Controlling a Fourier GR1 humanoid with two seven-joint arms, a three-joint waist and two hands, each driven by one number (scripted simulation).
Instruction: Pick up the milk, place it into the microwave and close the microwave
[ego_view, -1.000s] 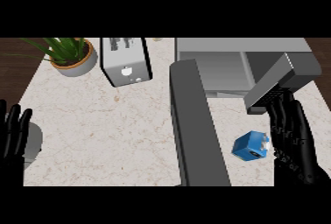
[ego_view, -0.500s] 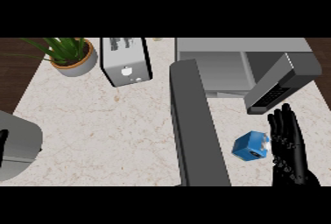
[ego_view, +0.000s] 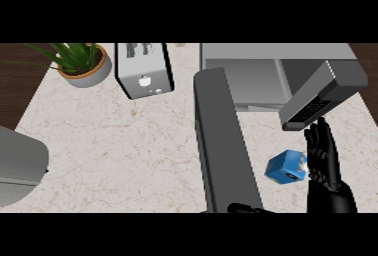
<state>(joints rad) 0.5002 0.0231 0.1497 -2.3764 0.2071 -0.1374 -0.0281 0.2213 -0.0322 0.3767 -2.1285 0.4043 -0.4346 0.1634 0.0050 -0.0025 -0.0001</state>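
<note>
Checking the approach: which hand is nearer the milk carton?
Right. The right hand stands open just right of the milk carton; the left hand's fingers show only at the lower edge, below it.

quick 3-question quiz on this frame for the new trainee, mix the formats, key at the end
1. True or false: the milk carton is already inside the microwave.
2. The right robot hand is: A) curled round the carton, B) open beside it, C) on the toaster.
3. What stands at the counter's far left corner?

Key: 1 false, it sits on the counter. 2 B. 3 a potted plant.
</note>
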